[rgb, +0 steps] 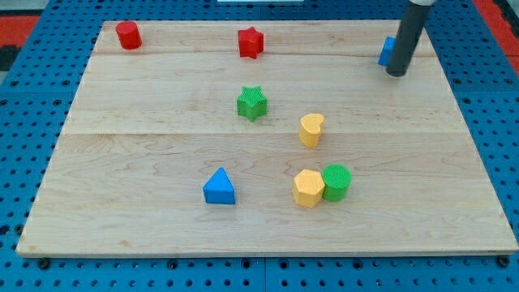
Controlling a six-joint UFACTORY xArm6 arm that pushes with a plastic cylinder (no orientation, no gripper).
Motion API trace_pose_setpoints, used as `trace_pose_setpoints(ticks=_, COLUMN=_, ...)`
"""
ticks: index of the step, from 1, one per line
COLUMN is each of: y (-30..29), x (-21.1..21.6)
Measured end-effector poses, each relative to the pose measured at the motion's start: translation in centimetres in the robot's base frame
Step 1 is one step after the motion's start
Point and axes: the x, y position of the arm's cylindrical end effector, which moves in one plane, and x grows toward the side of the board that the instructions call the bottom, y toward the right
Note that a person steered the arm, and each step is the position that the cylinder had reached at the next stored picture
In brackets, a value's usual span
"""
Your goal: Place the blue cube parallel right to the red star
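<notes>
My tip (396, 73) sits in the upper right of the frame, touching the right side of the blue cube (388, 51) — the end effector is a bare rod holding nothing. The red star (250, 42) lies well to the left. Best push gently leftward, keeping the cube in the star's row and stopping short — clear of it.

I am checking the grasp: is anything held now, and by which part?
Nothing is held. My tip only stands against the blue cube, at its right side in the view.

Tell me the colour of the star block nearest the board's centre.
Green: the star, shown in the camera view.
</notes>
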Motion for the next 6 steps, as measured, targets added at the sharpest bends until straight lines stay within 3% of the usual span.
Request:
trace_pose_setpoints(ticks=1, y=2.7, x=-0.6)
trace_pose_setpoints(ticks=5, y=-1.4, x=-5.7)
trace_pose_setpoints(ticks=6, y=-1.2, x=-0.9)
